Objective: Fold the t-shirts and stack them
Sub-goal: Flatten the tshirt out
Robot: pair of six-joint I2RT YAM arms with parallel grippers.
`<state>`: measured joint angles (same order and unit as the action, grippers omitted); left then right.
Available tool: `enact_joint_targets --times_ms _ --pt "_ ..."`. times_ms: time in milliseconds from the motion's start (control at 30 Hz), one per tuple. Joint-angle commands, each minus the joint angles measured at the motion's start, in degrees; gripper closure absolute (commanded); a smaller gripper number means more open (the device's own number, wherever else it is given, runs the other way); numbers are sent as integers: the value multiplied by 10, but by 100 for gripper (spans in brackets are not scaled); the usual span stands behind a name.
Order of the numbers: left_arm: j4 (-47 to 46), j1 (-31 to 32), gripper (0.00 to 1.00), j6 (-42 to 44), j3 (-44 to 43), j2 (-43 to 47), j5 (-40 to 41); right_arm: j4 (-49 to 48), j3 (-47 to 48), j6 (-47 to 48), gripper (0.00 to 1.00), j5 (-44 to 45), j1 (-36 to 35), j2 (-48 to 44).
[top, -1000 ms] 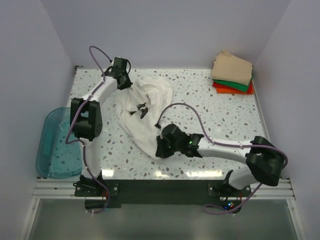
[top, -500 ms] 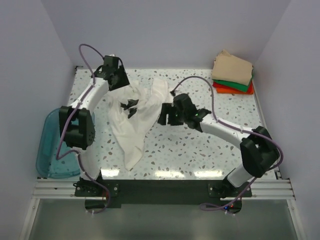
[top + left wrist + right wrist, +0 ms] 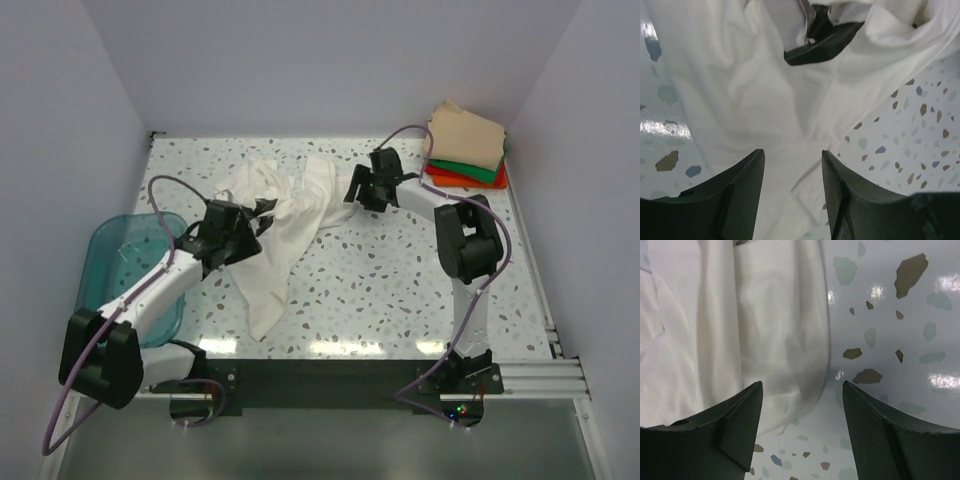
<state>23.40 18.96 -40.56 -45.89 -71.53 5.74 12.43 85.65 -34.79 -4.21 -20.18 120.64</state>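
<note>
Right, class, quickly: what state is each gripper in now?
Left gripper: open, holding nothing, over the white t-shirt.
Right gripper: open, holding nothing, at the t-shirt's edge.

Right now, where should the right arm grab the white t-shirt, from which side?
Probably the right-hand edge of the white t-shirt: it lies flat on the table between the open fingers of the right gripper. Come from above, one finger on cloth, one on bare table.

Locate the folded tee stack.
Top view: the folded stack, tan over green over orange-red, sits at the table's far right corner, right of the right gripper and apart from the crumpled white t-shirt.
</note>
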Motion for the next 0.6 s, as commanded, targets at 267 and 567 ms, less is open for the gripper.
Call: enact_joint_targets --times_ms 267,567 --pt "-2 38 51 -97 118 154 -17 -40 126 -5 41 6 -2 20" --pt "24 40 52 -95 125 187 -31 -21 385 -10 47 -36 -3 209"
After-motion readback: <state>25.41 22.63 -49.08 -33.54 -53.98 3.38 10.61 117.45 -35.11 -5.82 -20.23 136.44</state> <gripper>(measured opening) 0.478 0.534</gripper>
